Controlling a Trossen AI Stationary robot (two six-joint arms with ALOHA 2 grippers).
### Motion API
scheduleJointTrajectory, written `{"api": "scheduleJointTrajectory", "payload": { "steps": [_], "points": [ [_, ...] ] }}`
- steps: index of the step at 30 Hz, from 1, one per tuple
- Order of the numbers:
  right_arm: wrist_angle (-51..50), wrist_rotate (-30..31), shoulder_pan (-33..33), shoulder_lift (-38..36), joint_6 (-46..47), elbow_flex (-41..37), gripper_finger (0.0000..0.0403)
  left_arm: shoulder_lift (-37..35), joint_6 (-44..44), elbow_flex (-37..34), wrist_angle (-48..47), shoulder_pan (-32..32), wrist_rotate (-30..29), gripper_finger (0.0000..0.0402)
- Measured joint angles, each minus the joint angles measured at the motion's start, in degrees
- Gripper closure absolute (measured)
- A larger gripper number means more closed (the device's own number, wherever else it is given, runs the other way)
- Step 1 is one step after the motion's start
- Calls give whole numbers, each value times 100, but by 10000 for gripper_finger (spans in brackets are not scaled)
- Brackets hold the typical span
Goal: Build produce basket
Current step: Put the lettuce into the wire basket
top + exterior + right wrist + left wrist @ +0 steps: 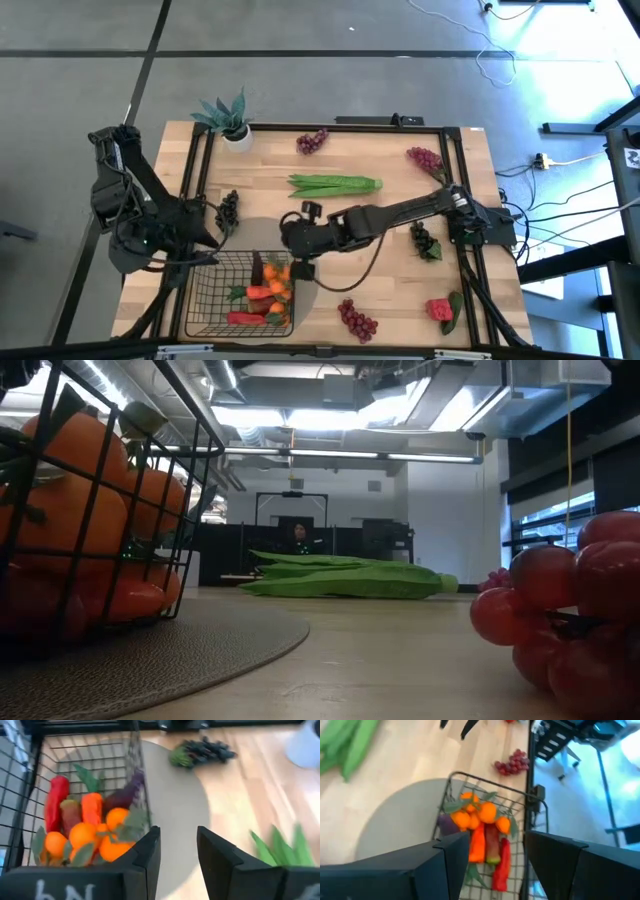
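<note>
The dark wire basket (212, 298) stands on a grey round mat (255, 232) at the table's near left. In it lie orange tangerines (82, 836), a carrot (91, 807), red peppers (55, 800) and a purple piece (125, 795). My right gripper (177, 832) hangs open above the mat just right of the basket (75, 750), with nothing between its fingers; it also shows in the high view (300, 268). My left gripper (495, 840) stands open above the basket's left side (210, 240), looking down on the produce (480, 820).
Green bean pods (335, 184) lie mid-table. Purple grape bunches (312, 141) (425, 158) lie at the far side, dark grapes (228, 206) (425, 240) at left and right, red grapes (357, 319) and a strawberry (440, 309) near the front. A potted plant (228, 118) stands far left.
</note>
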Motion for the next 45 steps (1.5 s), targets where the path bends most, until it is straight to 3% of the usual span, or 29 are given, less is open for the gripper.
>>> {"api": "scheduleJointTrajectory", "payload": {
  "steps": [5, 8, 13, 18, 27, 37, 45],
  "points": [
    [-1160, 571, 83, -360, 764, 2, 290, 0, 84, 0, -252, 0, -183, 221],
    [-1967, 631, 206, -569, 1382, 3, 290, -1, 195, 0, -370, 0, -279, 221],
    [-3040, 639, 468, -743, 2111, 4, 290, 0, 155, 0, -389, 0, -925, 221],
    [-3965, 989, 727, -839, 2572, -9, 290, 0, 15, 0, -382, 60, -1231, 221],
    [-3889, 1466, 1038, -1379, 2132, -491, 290, 2, -304, 0, -367, 622, -1496, 221],
    [-3630, 1667, 810, -2941, 2320, -2712, 290, 152, -336, 0, -367, 1123, -1502, 221],
    [-1728, 386, -398, -3820, 1131, -4180, 290, 227, -603, 0, -367, 1441, -1472, 221]
  ]
}}
